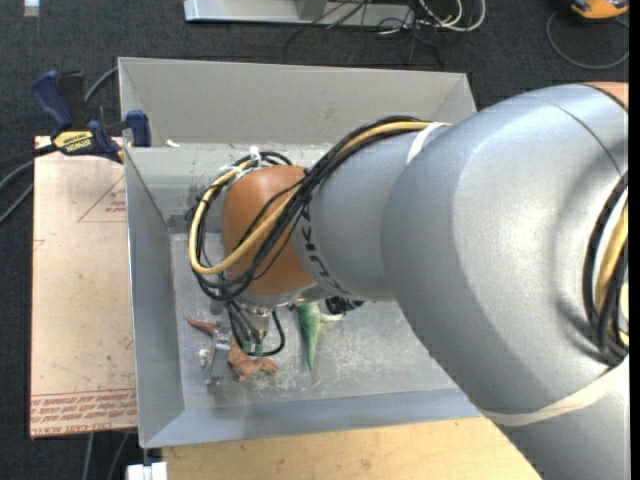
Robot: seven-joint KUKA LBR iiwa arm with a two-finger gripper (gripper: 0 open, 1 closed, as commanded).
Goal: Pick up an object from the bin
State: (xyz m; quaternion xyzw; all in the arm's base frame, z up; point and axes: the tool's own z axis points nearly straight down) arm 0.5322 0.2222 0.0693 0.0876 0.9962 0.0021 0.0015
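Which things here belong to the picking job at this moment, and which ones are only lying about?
Job: gripper, low in the front left of the grey bin; brownish-orange curved piece right beside it.
Lying about: green pointed piece farther right; small orange piece nearer the left wall.

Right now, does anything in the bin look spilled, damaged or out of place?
Nothing stands out. The tool is low near the bin's lower-left corner, among a few small orange-brown pieces; a green pointed thing lies on the floor just right of it.
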